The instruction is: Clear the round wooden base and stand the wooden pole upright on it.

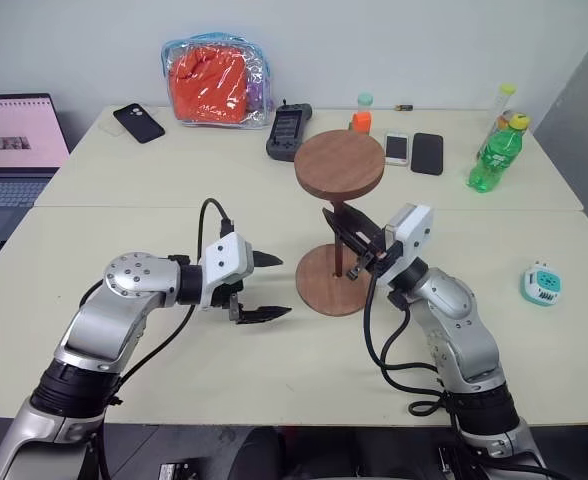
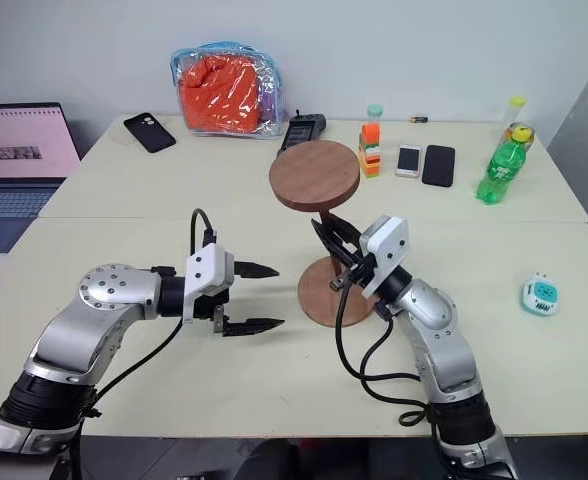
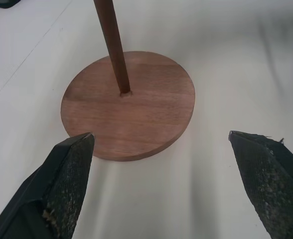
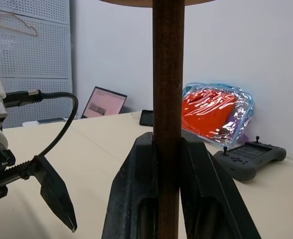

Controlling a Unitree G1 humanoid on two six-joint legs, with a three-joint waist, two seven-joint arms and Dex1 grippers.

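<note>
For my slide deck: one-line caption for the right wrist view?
Right gripper clamps the upright wooden pole; open left gripper waits nearby.

Along the far edge of my surface (image 1: 224,380) sit a clear pouch (image 1: 217,80) of orange cloth, a black phone (image 1: 139,123), a dark controller (image 1: 288,131) and a green bottle (image 1: 496,155). A laptop (image 1: 14,140) stands off to my left.

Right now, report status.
Right gripper shut on thin dark-brown wooden pole, upright in flat round reddish-brown wooden base. Left gripper open, beside base. Base clear.
</note>
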